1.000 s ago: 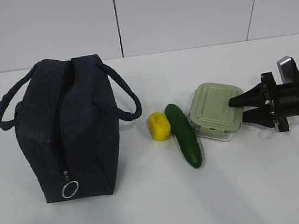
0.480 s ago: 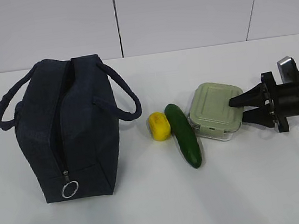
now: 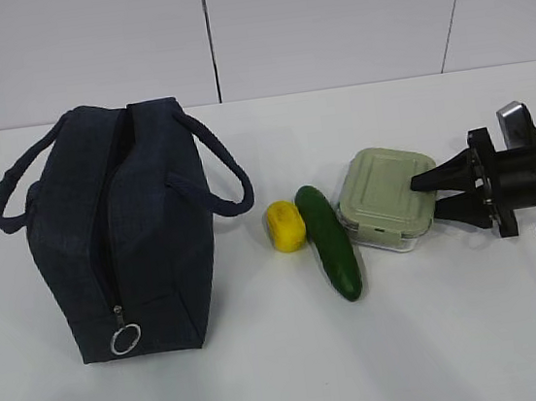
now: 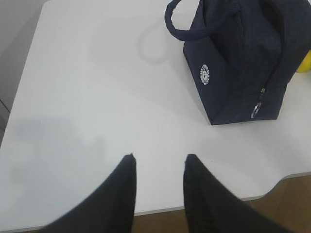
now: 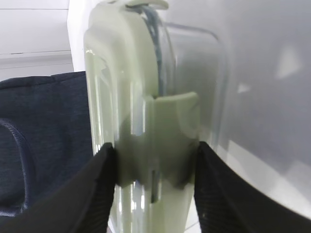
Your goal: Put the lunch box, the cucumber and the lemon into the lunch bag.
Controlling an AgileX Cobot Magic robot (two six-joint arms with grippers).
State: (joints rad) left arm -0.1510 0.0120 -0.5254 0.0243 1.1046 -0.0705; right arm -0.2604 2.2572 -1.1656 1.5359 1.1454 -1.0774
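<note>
The dark navy lunch bag [image 3: 120, 233] stands upright on the left of the white table, its ring pull [image 3: 126, 338] hanging low on the near end. To its right lie the yellow lemon [image 3: 286, 226] and, touching it, the dark green cucumber [image 3: 330, 242]. The sage-lidded lunch box [image 3: 385, 196] sits just right of the cucumber. My right gripper [image 3: 426, 194] reaches in from the right and is shut on the box's right edge, one finger on the lid, one under the clear base [image 5: 141, 97]. My left gripper [image 4: 159, 157] hangs open and empty over the table's edge, well short of the bag [image 4: 243, 63].
The bag's two padded handles [image 3: 215, 163] stick out to either side. A white wall runs behind the table. The table's front edge [image 4: 233, 199] lies under the left gripper, with brown floor beyond.
</note>
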